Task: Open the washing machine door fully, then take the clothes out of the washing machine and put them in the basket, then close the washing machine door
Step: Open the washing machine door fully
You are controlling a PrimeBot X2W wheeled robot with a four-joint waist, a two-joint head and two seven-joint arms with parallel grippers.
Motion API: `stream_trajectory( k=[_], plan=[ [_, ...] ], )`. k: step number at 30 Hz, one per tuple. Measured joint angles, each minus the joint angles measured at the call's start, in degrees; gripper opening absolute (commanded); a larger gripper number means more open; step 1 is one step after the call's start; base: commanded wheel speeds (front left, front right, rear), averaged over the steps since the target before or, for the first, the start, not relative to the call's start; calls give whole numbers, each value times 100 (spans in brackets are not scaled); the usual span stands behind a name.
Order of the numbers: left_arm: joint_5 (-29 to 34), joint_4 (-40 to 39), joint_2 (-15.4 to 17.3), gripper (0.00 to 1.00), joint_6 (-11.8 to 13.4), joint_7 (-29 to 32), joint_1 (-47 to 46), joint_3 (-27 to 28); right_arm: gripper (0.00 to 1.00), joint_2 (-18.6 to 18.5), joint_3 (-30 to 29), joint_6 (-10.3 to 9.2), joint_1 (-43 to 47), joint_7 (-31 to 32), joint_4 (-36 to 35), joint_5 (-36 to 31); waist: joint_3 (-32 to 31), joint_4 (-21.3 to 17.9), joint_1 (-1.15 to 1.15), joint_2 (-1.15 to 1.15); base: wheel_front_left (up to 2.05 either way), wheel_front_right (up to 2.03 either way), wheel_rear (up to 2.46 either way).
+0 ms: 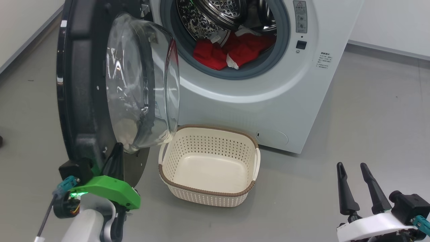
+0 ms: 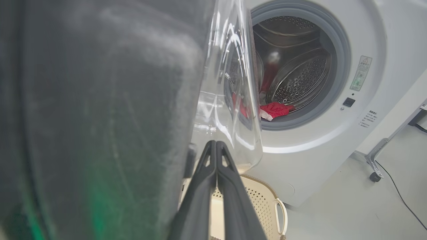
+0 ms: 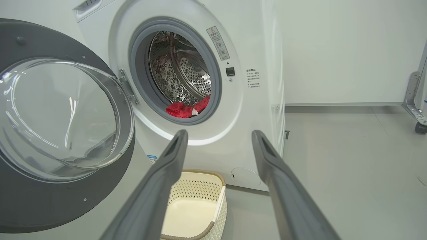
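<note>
Head view, nearest zone: the left gripper [image 1: 117, 149] sits at lower left with its two dark fingers pressed together. The tips lie just beside the lower inner edge of the washing machine door [image 1: 84, 84]; contact cannot be confirmed. The right gripper [image 1: 352, 165] stands at lower right, fingers apart and holding nothing, over open grey floor [image 1: 369, 117] well apart from the machine.

Between the two grippers, the basket [image 1: 201, 198] rests on the floor just in front of the washing machine [image 1: 252, 111]. Its far left corner lies under the door's glass bowl [image 1: 134, 84], while its near and right sides face open floor. It has cream perforated walls, a brown rim and a smooth bottom in full view.

The door stands swung out to the left, roughly square to the white machine front, with the clear bowl bulging to the right.

In the round opening, the clothes [image 1: 235, 50] lie at the bottom front of the steel drum [image 1: 221, 10], against the grey gasket [image 1: 235, 73]. They are bright red, bunched, with white trim.

Right wrist view: a white wall [image 3: 333, 50] runs behind the machine, and a metal frame leg [image 3: 413, 96] on a castor stands at far right.
</note>
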Motion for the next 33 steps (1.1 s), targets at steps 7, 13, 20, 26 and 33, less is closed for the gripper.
stream_trajectory(
  k=[7, 13, 20, 26, 33],
  plan=[
    [-85, 5, 198, 0, 71, -94, -1, 369, 100, -45, 68, 1, -3, 0, -5, -20, 169, 41, 0, 0, 0, 0, 0],
    [-222, -2, 357, 0, 77, -145, -30, 644, 100, -101, 143, 2, -39, 42, -38, -68, 356, 44, 0, 0, 0, 0, 0],
    [-352, -46, 578, 0, 112, -163, -100, 975, 100, -182, 179, 7, -191, 101, -130, -76, 605, -9, 0, 0, 0, 0, 0],
    [-426, -86, 758, 0, 134, -222, -216, 1330, 100, -310, 197, 8, -282, 171, -175, -134, 856, -65, 0, 0, 0, 0, 0],
    [-721, -107, 895, 0, 163, -296, -336, 1796, 100, -477, 158, 8, -420, 242, -263, -170, 1153, -117, 0, 0, 0, 0, 0]
  ],
)
